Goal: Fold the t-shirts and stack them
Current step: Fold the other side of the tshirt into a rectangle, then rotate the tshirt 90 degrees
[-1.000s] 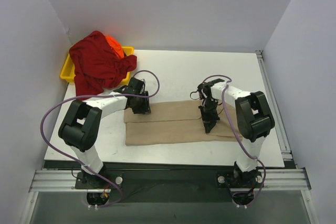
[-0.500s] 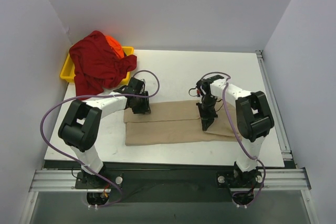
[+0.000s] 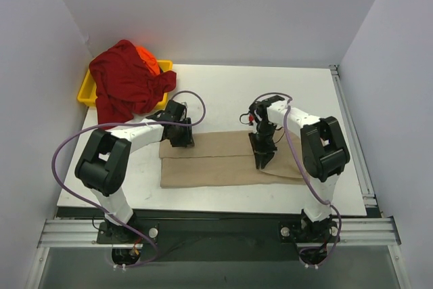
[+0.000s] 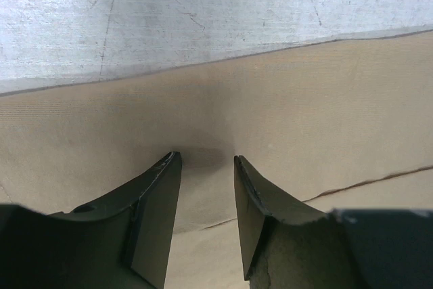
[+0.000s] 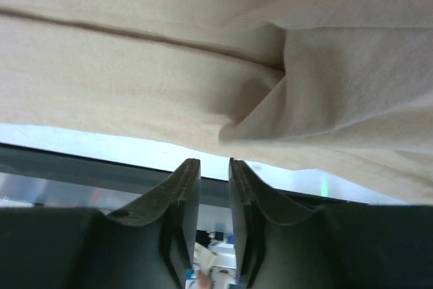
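Note:
A tan t-shirt (image 3: 216, 160) lies folded in a long flat strip across the middle of the table. My left gripper (image 3: 181, 137) rests on its far left edge; in the left wrist view the jaws (image 4: 205, 159) are open, with the tips down on the tan cloth (image 4: 304, 99) and nothing between them. My right gripper (image 3: 261, 158) is low over the right half of the strip. Its jaws (image 5: 210, 162) stand a narrow gap apart and empty, just short of a fold in the tan cloth (image 5: 135, 65). A dark red shirt (image 3: 125, 86) is heaped over an orange shirt (image 3: 149, 59) at the back left.
The yellow tray (image 3: 86, 93) under the heaped shirts sits at the table's back left corner. The white table (image 3: 223, 93) has walls close on the left, back and right. Purple cables loop from both arms over the table.
My right gripper has slid a little to the left along the tan shirt. The left gripper and the shirts in the tray have not moved.

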Motion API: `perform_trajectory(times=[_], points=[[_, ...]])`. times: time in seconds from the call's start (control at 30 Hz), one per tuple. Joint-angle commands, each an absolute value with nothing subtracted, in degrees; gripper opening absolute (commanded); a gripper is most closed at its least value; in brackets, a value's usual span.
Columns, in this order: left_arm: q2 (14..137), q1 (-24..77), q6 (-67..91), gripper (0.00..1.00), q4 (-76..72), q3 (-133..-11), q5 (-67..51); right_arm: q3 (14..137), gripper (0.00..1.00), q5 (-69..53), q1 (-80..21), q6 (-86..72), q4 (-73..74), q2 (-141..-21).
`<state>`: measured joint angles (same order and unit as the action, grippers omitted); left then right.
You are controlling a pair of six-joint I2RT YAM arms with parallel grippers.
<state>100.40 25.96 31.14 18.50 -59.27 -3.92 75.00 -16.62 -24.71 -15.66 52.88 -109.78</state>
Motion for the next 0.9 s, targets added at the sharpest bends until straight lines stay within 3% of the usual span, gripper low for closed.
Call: perform_trajectory(times=[0.0, 0.1, 0.2, 0.43, 0.67, 0.87], points=[[99.8, 26.2, 31.4, 0.48, 18.8, -59.3, -3.8, 77.4, 0.27, -17.5, -25.0, -15.1, 57.6, -109.5], [99.7, 26.4, 30.7, 0.48, 19.9, -60.6, -3.3, 78.5, 0.43, -15.4, -23.6, -15.9, 58.1, -107.3], [98.9, 26.9, 29.6, 0.48, 20.7, -62.6, -2.2, 78.8, 0.49, -14.0, -18.8, -16.8, 58.2, -104.3], [102.7, 28.4, 27.9, 0.48, 19.7, -66.9, -5.6, 77.6, 0.5, -7.6, -6.4, -15.5, 57.6, -102.9], [109.1, 28.8, 28.7, 0.48, 16.5, -67.1, -11.6, 77.0, 0.5, -2.6, 1.8, -19.1, 52.6, -109.6], [112.2, 27.7, 29.3, 0.48, 17.8, -66.9, -10.9, 82.3, 0.49, 3.2, 2.5, -20.7, 50.5, -116.3]])
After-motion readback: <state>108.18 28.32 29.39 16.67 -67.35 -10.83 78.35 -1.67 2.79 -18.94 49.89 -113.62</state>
